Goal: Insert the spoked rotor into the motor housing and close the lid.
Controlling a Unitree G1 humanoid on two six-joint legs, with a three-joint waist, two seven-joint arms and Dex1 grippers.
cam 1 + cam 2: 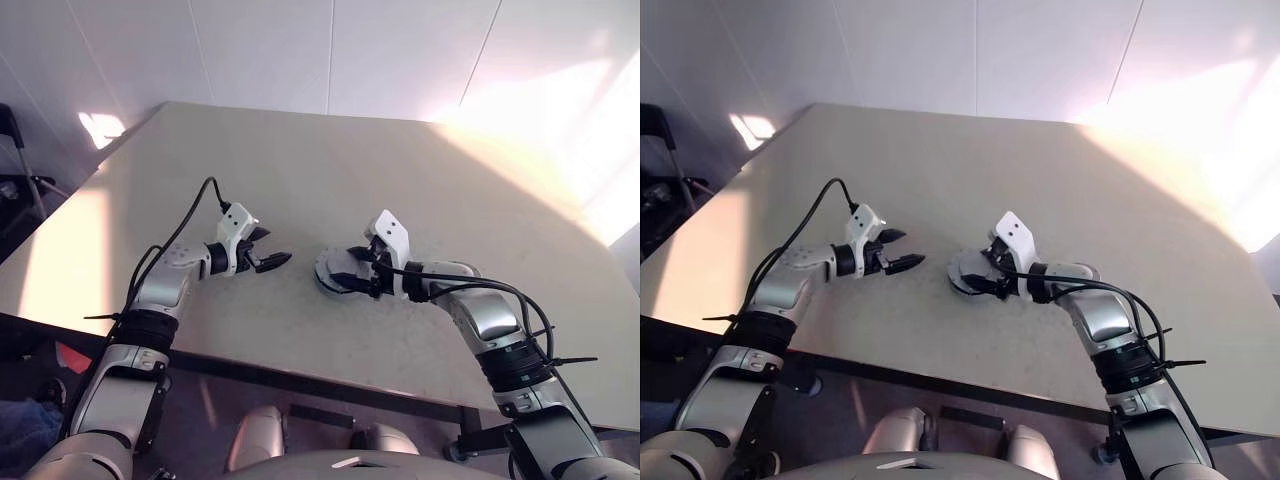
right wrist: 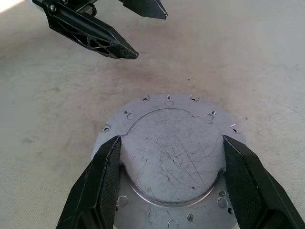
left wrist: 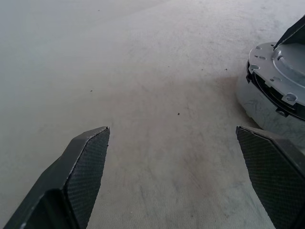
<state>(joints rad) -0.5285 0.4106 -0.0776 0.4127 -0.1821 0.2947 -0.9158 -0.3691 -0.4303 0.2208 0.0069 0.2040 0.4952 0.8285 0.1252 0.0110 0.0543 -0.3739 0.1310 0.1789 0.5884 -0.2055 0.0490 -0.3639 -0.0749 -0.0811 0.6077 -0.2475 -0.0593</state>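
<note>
The grey lid [image 2: 171,152] lies flat on the motor housing, a round plate with small holes along its rim and a raised, scratched centre. My right gripper [image 2: 171,138] is shut on that raised centre, one black finger against each side. Under the lid's edge a dark band shows, the motor housing [image 3: 272,94], on a pale base. The spoked rotor is hidden. My left gripper [image 1: 275,248] hovers just left of the stack, open and empty, its fingertips [image 3: 90,148] pointing toward it without touching.
The beige table [image 1: 300,150] stretches far back to a white wall, with bright sun patches at its right and left. Its front edge runs just under both forearms. A dark chair frame [image 1: 15,150] stands off the table's left side.
</note>
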